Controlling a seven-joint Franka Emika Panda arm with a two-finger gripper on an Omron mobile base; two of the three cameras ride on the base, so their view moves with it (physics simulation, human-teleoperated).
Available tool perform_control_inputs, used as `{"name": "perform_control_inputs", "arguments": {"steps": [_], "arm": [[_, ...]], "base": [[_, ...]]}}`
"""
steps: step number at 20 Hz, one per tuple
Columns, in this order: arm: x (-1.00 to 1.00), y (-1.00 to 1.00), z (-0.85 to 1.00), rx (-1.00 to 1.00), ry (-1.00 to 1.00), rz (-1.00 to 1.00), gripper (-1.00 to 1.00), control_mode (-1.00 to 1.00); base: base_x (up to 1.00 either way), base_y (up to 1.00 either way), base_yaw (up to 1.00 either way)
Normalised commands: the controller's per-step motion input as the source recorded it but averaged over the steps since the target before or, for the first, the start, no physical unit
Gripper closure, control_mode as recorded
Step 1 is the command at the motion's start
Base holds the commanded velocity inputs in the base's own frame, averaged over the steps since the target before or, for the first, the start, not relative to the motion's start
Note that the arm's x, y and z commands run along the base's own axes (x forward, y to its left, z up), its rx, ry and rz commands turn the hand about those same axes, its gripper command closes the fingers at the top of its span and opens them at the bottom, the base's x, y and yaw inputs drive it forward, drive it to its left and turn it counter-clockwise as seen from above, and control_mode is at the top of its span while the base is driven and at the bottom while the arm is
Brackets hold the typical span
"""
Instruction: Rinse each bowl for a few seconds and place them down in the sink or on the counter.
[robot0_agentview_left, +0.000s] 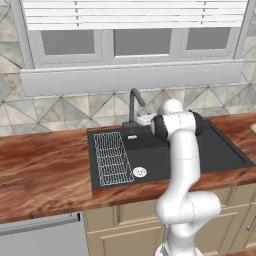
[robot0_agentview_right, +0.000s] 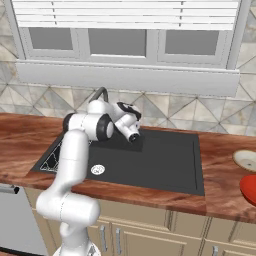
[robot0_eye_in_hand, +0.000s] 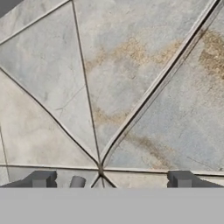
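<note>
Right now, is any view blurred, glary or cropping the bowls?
Left base view: soft, no glare, sink evenly dark. Right base view: red bowl and cream bowl cut by the frame edge. Hand view: close backsplash tile, slightly blurry, fingertips apart.

Red bowl (robot0_agentview_right: 249, 189) and cream bowl (robot0_agentview_right: 246, 160) cut by right edge; arm hides faucet (robot0_agentview_right: 99, 93) base.

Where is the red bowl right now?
In the right base view, the red bowl sits on the counter right of the sink, at the frame's edge, just in front of the beige bowl.
</note>
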Motion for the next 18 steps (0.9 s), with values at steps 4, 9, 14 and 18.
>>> {"name": "perform_control_inputs", "arguments": {"steps": [4, 9, 14, 18], "arm": [[0.38, 0.03, -0.13, -0.01, 0.01, -0.05, -1.00, -1.00], [0.32, -0.20, -0.40, -0.09, 0.15, -0.17, -1.00, -1.00], [0.20, -0.22, -0.66, -0.24, 0.23, -0.21, -1.00, -1.00], [0.11, -0.41, -0.54, -0.27, 0.20, -0.21, -1.00, -1.00]], "base": [[0.00, 0.00, 0.00], [0.00, 0.00, 0.00], [0.00, 0.00, 0.00], [0.00, 0.00, 0.00]]}}
